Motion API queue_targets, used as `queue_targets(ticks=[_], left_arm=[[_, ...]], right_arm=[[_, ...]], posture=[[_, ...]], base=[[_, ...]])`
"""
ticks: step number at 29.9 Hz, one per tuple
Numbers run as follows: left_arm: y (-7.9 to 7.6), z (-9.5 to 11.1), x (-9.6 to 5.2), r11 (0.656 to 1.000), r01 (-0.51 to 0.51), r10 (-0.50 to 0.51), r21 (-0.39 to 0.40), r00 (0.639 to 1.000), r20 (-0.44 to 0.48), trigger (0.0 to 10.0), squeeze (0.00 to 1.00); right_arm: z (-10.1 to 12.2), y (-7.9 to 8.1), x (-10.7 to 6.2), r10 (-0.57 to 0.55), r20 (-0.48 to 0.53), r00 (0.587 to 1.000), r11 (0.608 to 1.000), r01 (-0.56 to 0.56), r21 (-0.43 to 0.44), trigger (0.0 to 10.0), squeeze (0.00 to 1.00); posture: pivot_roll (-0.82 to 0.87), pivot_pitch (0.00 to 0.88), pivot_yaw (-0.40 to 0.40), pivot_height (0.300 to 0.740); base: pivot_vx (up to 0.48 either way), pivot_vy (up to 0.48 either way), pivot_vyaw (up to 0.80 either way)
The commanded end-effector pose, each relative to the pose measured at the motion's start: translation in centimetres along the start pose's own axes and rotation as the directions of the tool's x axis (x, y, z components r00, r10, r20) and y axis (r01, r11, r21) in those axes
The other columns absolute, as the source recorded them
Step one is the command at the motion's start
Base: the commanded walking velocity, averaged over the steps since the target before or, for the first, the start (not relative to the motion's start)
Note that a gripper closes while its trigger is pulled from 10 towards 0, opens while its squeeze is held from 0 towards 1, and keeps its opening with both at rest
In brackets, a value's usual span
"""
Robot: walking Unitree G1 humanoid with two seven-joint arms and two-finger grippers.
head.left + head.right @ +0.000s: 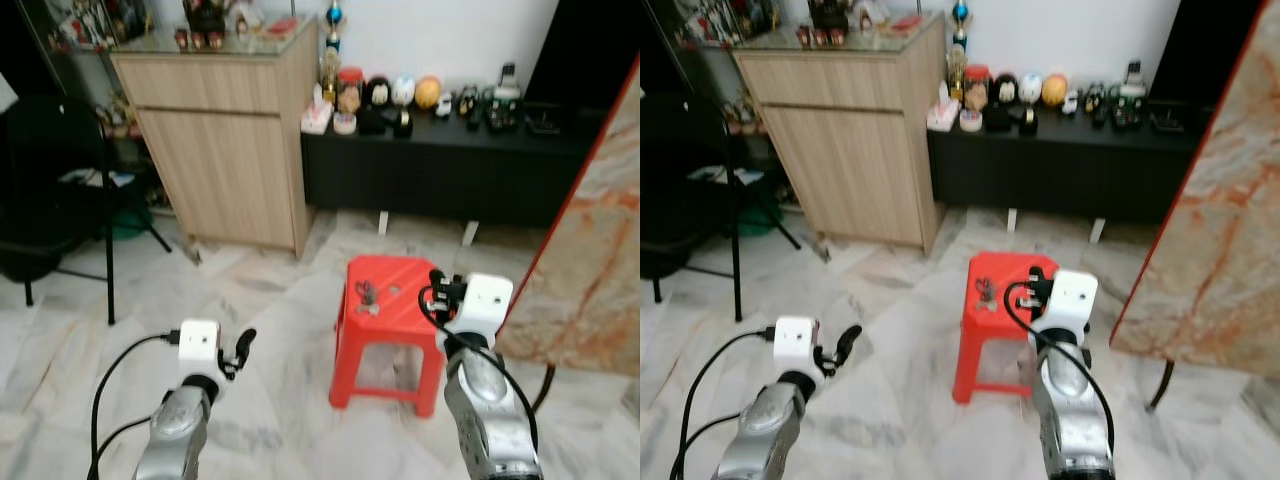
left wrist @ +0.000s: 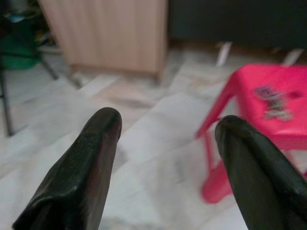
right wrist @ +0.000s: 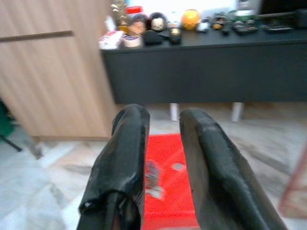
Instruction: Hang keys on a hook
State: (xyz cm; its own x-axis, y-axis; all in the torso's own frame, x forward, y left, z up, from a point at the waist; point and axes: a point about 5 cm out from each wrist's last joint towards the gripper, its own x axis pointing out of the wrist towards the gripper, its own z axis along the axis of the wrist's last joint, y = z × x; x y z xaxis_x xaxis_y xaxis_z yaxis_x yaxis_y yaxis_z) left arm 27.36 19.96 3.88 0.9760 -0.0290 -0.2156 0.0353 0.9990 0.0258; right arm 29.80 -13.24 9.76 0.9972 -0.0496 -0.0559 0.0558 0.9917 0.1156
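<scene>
A bunch of keys (image 1: 366, 297) lies on the top of a small red plastic stool (image 1: 400, 310) on the marble floor. My right gripper (image 1: 438, 288) hovers at the stool's right side, a little right of the keys. In the right wrist view its fingers (image 3: 125, 143) stand a narrow gap apart with nothing between them, and the keys (image 3: 153, 179) show blurred beyond. My left gripper (image 1: 243, 350) is held low over the floor, left of the stool, open wide and empty. The left wrist view shows the stool (image 2: 268, 136) and keys (image 2: 273, 99) ahead.
A light wooden cabinet (image 1: 230, 150) stands at the back left. Beside it, a long black sideboard (image 1: 450, 170) carries several ornaments. A black chair (image 1: 40, 200) and a thin black stand (image 1: 107, 240) are at the left. A marble slab (image 1: 590, 260) leans at the right.
</scene>
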Motion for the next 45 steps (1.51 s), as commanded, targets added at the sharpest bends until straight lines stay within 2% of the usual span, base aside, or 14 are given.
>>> queue_targets(ticks=[1, 28, 45], left_arm=[[-0.21, 0.09, 0.12, 1.000, 0.004, -0.004, -0.002, 1.000, 0.002, 10.0, 0.00], [-0.09, -0.12, 0.02, 1.000, -0.006, 0.006, -0.004, 1.000, -0.005, 10.0, 0.00], [0.06, -0.19, -0.11, 0.999, -0.021, 0.021, -0.024, 1.000, 0.005, 10.0, 0.00]], right_arm=[[-0.19, -0.33, -0.17, -0.018, -0.007, 1.000, 1.000, 0.018, 0.002, 10.0, 0.00], [-0.32, -0.40, -0.19, -0.019, -0.018, 1.000, 1.000, 0.019, 0.002, 10.0, 0.00], [-0.52, -0.35, -0.28, -0.015, -0.029, 0.999, 1.000, 0.015, -0.002, 10.0, 0.00]], posture=[[0.07, 0.009, 0.024, 0.740], [0.07, 0.019, 0.024, 0.740], [0.07, 0.024, 0.024, 0.740]], base=[[0.360, 0.000, 0.00], [0.357, 0.000, 0.00], [0.000, 0.000, 0.00]])
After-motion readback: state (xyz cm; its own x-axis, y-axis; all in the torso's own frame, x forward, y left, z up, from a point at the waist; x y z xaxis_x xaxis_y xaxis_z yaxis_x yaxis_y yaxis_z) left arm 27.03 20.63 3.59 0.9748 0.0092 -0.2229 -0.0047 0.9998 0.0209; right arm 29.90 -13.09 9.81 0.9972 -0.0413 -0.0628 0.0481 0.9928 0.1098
